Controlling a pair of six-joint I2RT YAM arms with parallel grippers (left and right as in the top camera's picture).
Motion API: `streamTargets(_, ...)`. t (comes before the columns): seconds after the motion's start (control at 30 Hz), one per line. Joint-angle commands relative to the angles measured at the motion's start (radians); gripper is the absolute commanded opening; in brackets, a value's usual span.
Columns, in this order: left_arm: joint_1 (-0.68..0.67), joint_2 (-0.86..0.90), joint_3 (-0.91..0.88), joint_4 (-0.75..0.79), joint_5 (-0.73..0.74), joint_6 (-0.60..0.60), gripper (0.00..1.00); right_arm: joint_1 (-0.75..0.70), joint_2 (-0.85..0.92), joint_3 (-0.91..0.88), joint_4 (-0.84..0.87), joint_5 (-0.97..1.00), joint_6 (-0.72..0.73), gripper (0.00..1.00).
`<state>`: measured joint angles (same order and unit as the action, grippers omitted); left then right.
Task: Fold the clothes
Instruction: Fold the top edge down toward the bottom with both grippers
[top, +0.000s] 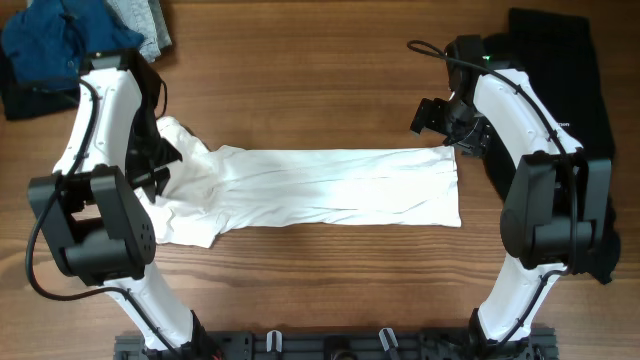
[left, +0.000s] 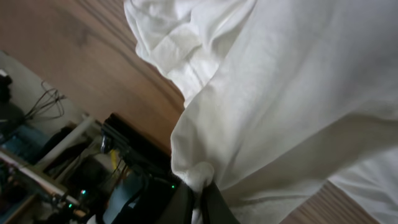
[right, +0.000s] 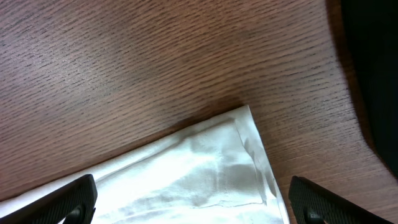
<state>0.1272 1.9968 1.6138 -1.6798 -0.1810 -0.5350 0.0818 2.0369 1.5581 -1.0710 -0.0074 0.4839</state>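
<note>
Brown wood-grain table fills the overhead view. On it the large white short-sleeved T-shirt of thin wrinkly fabric lies as a long flat band across the middle, with its bunched, wider end under the left arm. The left gripper sits on that bunched end. The right gripper is at the band's far right corner. A crumpled blue garment and a folded grey garment lie at the far left corner of the table, and a black garment lies along the right side.

From the left wrist, the dark fingers are pinched tight on a small knot of the white fabric, and the cloth rises and spreads away above them.

From the right wrist, the two black fingertips stand wide apart with nothing between them but air. Below them the shirt's hemmed corner lies flat on the wood, with the black garment at the right edge.
</note>
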Motion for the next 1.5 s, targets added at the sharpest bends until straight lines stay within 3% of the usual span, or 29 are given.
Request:
streamTargets(0.0, 0.000, -0.021, -0.060, -0.006, 0.007, -0.029, 0.04, 0.000, -0.027, -0.008, 0.010, -0.016, -0.013, 1.00)
streamTargets(0.13, 0.000, -0.021, -0.064, -0.006, -0.020, -0.035, 0.04, 0.000, -0.027, -0.008, 0.010, -0.016, -0.013, 0.99)
streamTargets(0.2, 0.002, -0.021, -0.064, -0.006, -0.023, -0.035, 0.09, 0.000, -0.027, -0.008, 0.008, -0.016, -0.013, 1.00)
streamTargets(0.23, 0.003, -0.021, -0.064, -0.006, -0.023, -0.035, 0.16, 0.000, -0.027, -0.008, 0.008, -0.016, -0.013, 1.00)
streamTargets(0.27, 0.005, -0.021, -0.064, -0.006, -0.023, -0.034, 0.36, 0.000, -0.027, -0.008, 0.009, -0.016, -0.013, 1.00)
streamTargets(0.37, 0.005, -0.021, -0.064, -0.006, -0.023, -0.034, 0.58, 0.000, -0.027, -0.008, 0.009, -0.016, -0.013, 1.00)
streamTargets(0.47, 0.005, -0.021, -0.064, -0.006, -0.022, -0.020, 0.62, 0.000, -0.027, -0.008, 0.009, -0.016, -0.013, 1.00)
streamTargets(0.57, 0.005, -0.021, -0.064, -0.006, -0.020, -0.021, 0.58, 0.000, -0.027, -0.008, 0.009, -0.041, -0.016, 1.00)
streamTargets(0.63, 0.005, -0.021, -0.064, 0.020, 0.017, -0.020, 0.37, 0.000, -0.027, -0.008, 0.017, -0.117, -0.055, 0.99)
streamTargets(0.67, 0.005, -0.021, -0.064, 0.049, 0.049, -0.019, 0.17, 0.000, -0.027, -0.008, 0.025, -0.171, -0.079, 0.94)
streamTargets(0.7, 0.005, -0.021, -0.064, 0.082, 0.088, -0.019, 0.06, 0.000, -0.027, -0.008, 0.033, -0.219, -0.097, 0.79)
streamTargets(0.77, 0.000, -0.021, -0.064, 0.141, 0.166, -0.014, 0.04, 0.005, -0.027, -0.008, 0.042, -0.282, -0.119, 0.49)
streamTargets(0.8, -0.006, -0.021, -0.064, 0.178, 0.214, 0.022, 0.04, 0.013, -0.027, -0.008, 0.042, -0.290, -0.117, 0.28)
streamTargets(0.87, -0.022, -0.021, -0.064, 0.225, 0.267, 0.090, 0.04, 0.033, -0.027, -0.010, 0.039, -0.278, -0.117, 0.09)
streamTargets(0.9, -0.031, -0.020, -0.065, 0.241, 0.277, 0.103, 0.04, 0.044, -0.027, -0.014, 0.039, -0.275, -0.117, 0.04)
streamTargets(1.13, -0.064, -0.020, -0.113, 0.332, 0.267, 0.108, 0.04, 0.098, -0.027, -0.095, 0.069, -0.192, -0.052, 0.04)
streamTargets(1.47, 0.001, -0.020, -0.288, 0.500, 0.246, 0.105, 0.04, 0.096, -0.027, -0.243, 0.151, -0.171, -0.013, 0.05)
